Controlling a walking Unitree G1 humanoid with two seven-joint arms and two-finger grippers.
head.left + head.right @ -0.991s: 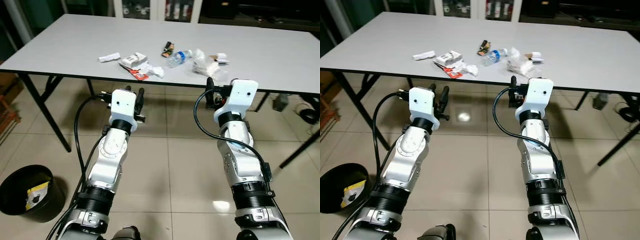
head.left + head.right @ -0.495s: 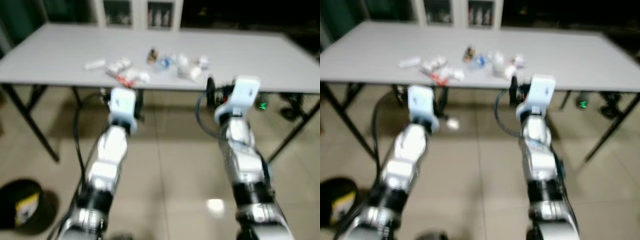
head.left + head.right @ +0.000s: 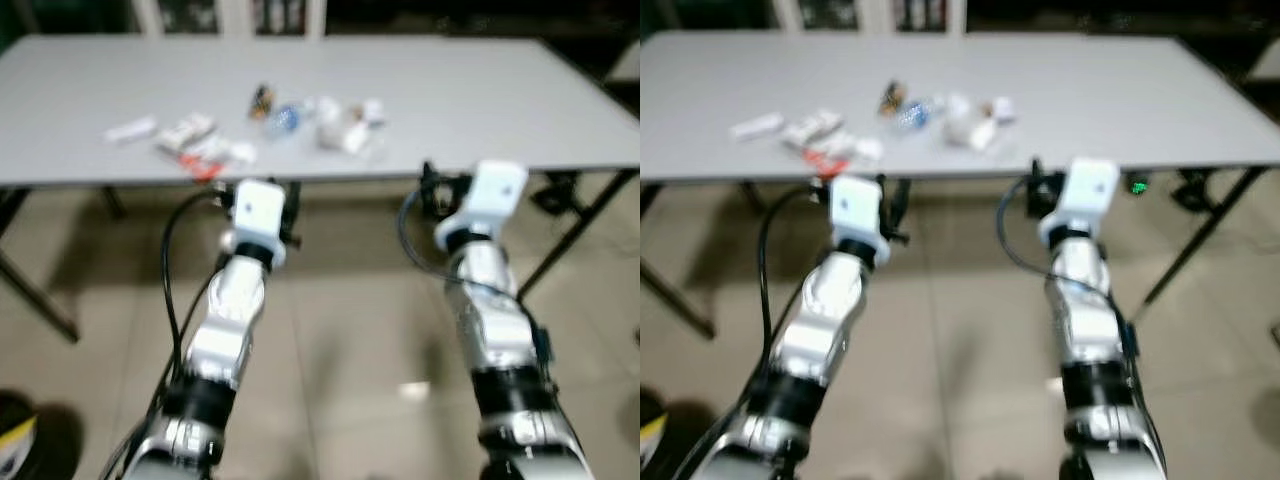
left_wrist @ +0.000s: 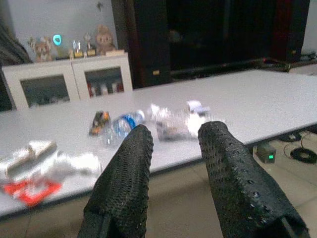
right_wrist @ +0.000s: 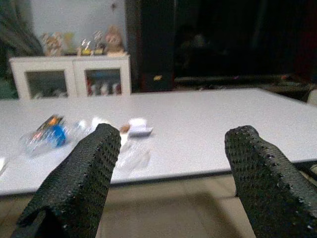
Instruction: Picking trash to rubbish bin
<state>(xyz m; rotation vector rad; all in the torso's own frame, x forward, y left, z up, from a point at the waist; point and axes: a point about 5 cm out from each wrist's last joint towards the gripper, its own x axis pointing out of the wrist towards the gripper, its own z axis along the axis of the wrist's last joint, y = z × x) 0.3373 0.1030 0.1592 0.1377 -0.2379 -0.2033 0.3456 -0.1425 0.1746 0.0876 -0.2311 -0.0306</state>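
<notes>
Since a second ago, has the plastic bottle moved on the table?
No. The plastic bottle still lies between the dark wrapper and the clear bag; the camera itself shifted.

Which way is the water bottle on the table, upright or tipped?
Tipped: the water bottle lies on its side on the white table, beside crumpled wrappers.

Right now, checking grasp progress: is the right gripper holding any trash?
No, the right gripper is open and empty, short of the table.
</notes>
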